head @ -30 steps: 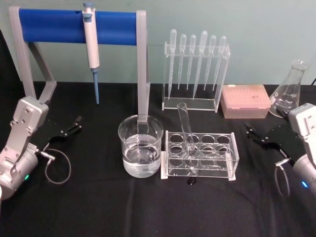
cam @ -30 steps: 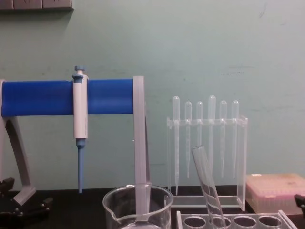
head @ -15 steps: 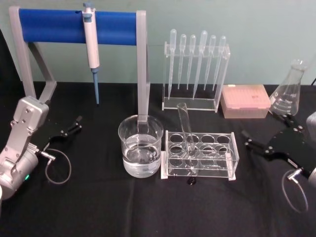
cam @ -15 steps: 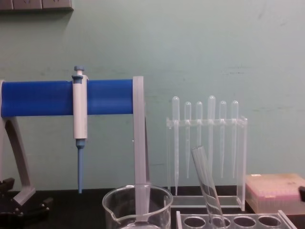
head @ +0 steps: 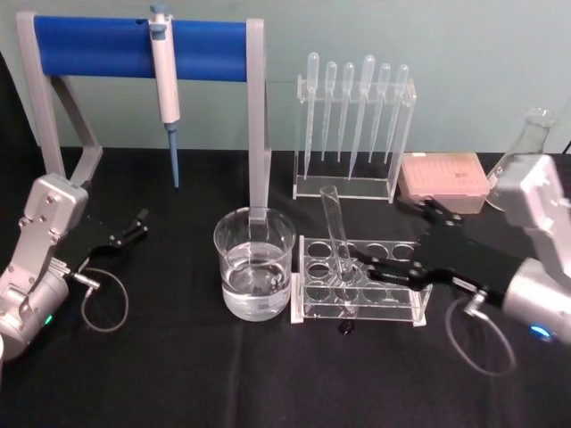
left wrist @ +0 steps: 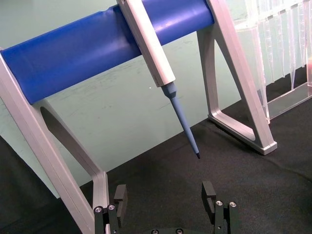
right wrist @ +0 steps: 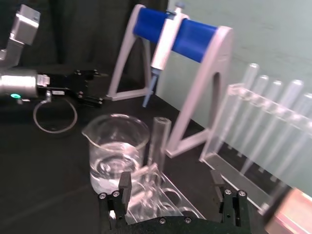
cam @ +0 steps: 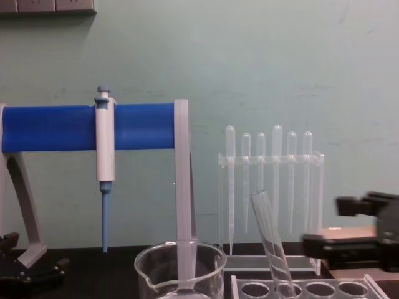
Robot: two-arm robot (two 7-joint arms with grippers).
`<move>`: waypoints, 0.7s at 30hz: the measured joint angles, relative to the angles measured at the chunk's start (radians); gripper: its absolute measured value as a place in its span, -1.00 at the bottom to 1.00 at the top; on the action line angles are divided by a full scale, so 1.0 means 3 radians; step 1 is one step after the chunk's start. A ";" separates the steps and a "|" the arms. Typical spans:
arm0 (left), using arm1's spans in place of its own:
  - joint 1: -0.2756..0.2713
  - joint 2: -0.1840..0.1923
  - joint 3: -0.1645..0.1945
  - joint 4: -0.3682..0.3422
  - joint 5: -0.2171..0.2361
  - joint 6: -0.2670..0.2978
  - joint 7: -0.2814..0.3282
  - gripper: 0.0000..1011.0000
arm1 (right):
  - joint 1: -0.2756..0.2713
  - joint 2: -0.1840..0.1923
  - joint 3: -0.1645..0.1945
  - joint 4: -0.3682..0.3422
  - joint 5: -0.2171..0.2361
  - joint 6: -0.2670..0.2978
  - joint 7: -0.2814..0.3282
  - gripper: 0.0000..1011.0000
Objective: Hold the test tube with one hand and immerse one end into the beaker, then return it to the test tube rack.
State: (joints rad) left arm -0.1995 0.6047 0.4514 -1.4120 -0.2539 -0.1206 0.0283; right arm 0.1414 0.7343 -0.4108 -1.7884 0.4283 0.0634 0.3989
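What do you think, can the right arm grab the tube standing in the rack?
Probably yes. The right gripper hovers over the rack with fingers open, facing the test tube, whose upper part leans free above the rack. Nothing stands between them.

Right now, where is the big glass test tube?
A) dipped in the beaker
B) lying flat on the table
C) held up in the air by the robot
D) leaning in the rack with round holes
D: the test tube stands tilted in a hole of the rack, beside the beaker, and the right gripper is open next to it.
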 joint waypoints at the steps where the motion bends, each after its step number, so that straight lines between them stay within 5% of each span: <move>1: 0.0000 0.0000 0.0000 0.0000 0.0000 0.0000 0.0000 0.98 | 0.0092 -0.0072 -0.0053 0.0052 -0.0017 0.0063 0.0052 0.98; 13: 0.0000 0.0000 0.0000 0.0000 0.0000 0.0000 0.0000 0.98 | 0.0516 -0.0546 -0.0263 0.0476 -0.0147 0.0368 0.0189 0.98; 21: 0.0000 0.0000 0.0000 0.0000 0.0000 0.0000 0.0000 0.98 | 0.0602 -0.0709 -0.0297 0.0619 -0.0221 0.0450 0.0201 0.91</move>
State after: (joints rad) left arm -0.1995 0.6047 0.4514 -1.4120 -0.2539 -0.1205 0.0283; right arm 0.3219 0.5215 -0.4999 -1.6026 0.3620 0.1984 0.4591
